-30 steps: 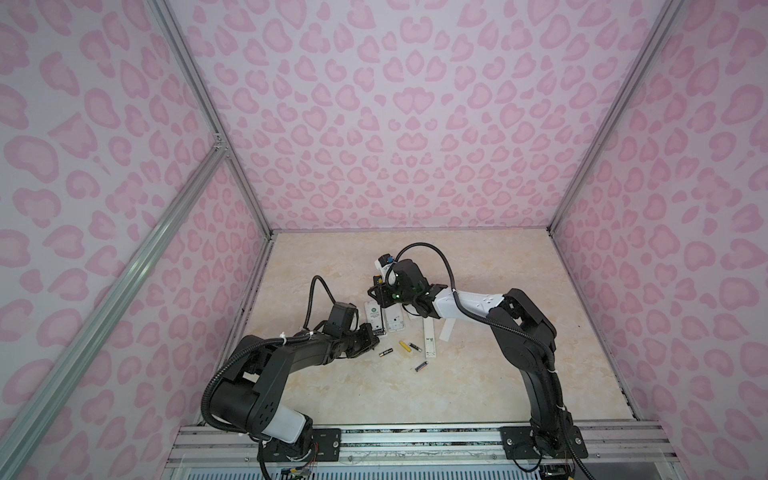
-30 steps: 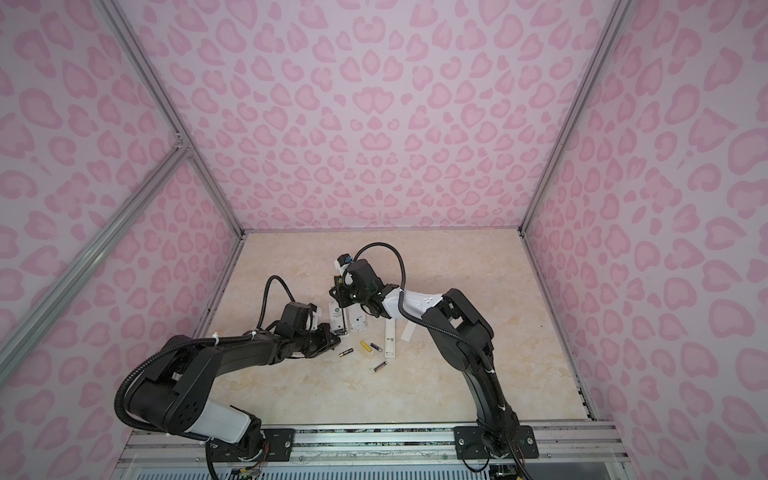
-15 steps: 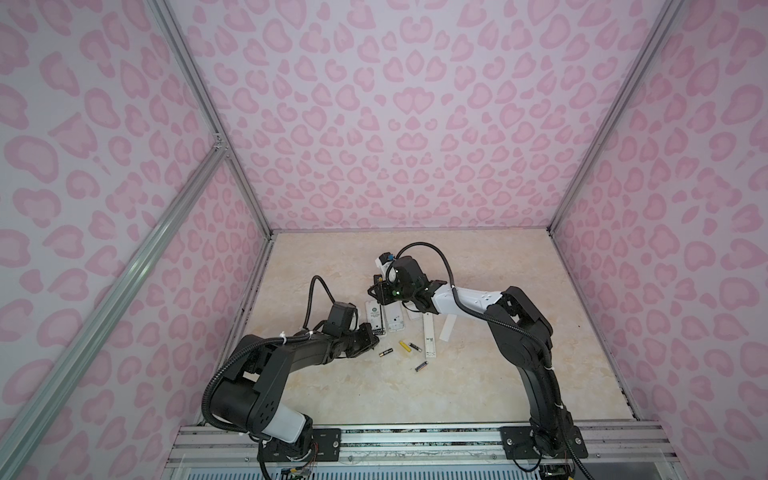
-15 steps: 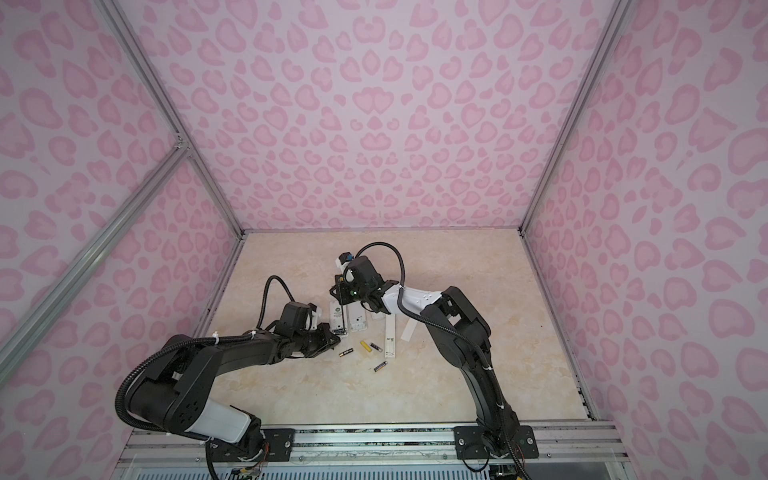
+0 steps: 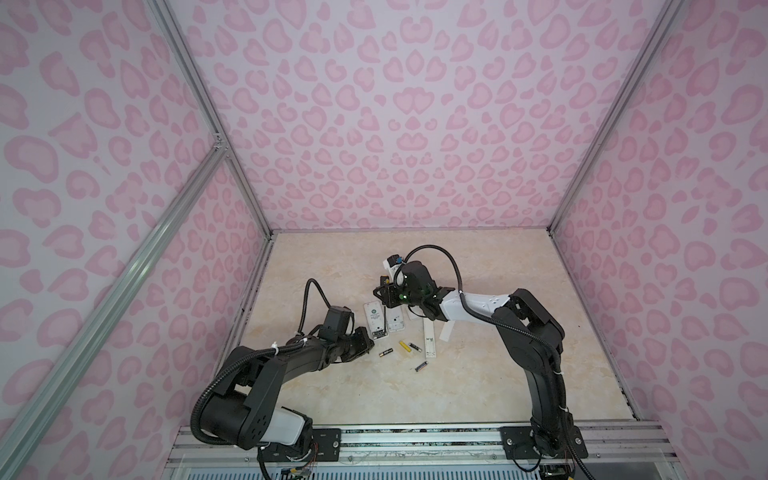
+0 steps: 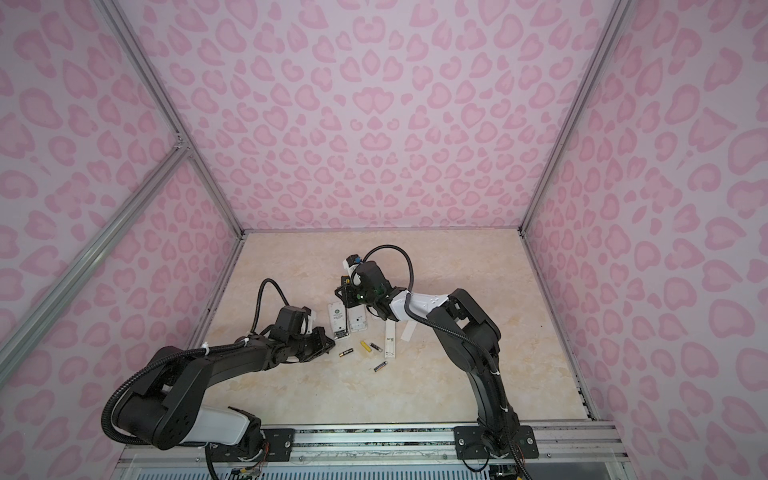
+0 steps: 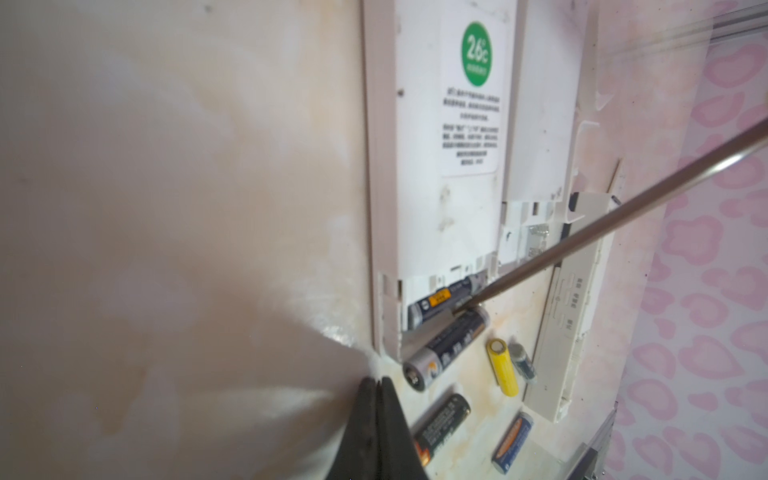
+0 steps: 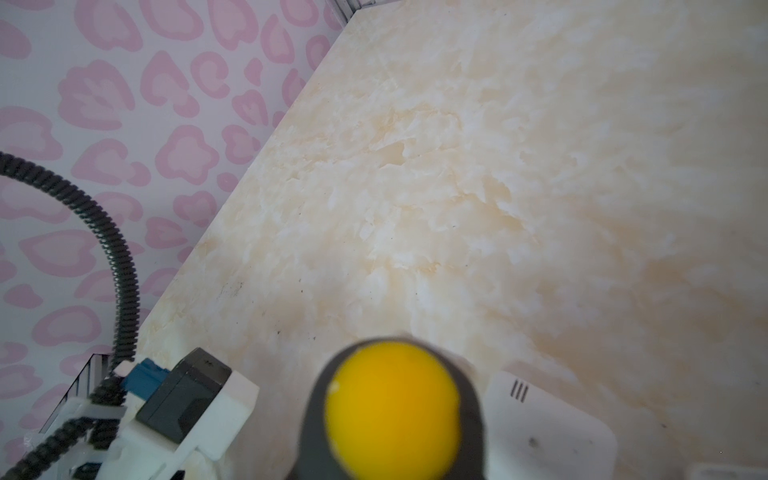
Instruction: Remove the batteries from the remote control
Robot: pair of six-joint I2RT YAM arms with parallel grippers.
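1. Hardly anything has shifted in the last second. In both top views the arms have moved slightly apart, and four loose batteries [image 5: 404,347] lie on the table [image 5: 478,386] at centre, just below the remote [image 5: 375,319]. The left gripper [image 5: 368,341] is low at the remote's lower end and the right gripper [image 5: 383,291] is at its upper end. The screwdriver is too thin to trace from here.

2. In the left wrist view, the left gripper's tips [image 7: 376,390] at bottom centre are pressed together and empty. The screwdriver [image 7: 602,224] shaft slants in from the upper right. Its tip is in the remote's open bay at centre, between a seated battery [image 7: 440,299] and a raised battery [image 7: 446,347] that is levered half out. The step in hand looks like prying. The next move likely calls for a small, controlled lift to free the raised one, then the seated one, without the tip slipping. The inside of the bay is mostly hidden.

3. In the right wrist view, the blurred yellow-capped handle [image 8: 392,409] fills the bottom centre. The fingers are out of frame, but the handle sits just where they close, so the right gripper appears clamped on it. A white casing [image 8: 548,428] is cut off at lower right, and it cannot be matched to any one remote. No batteries show here.
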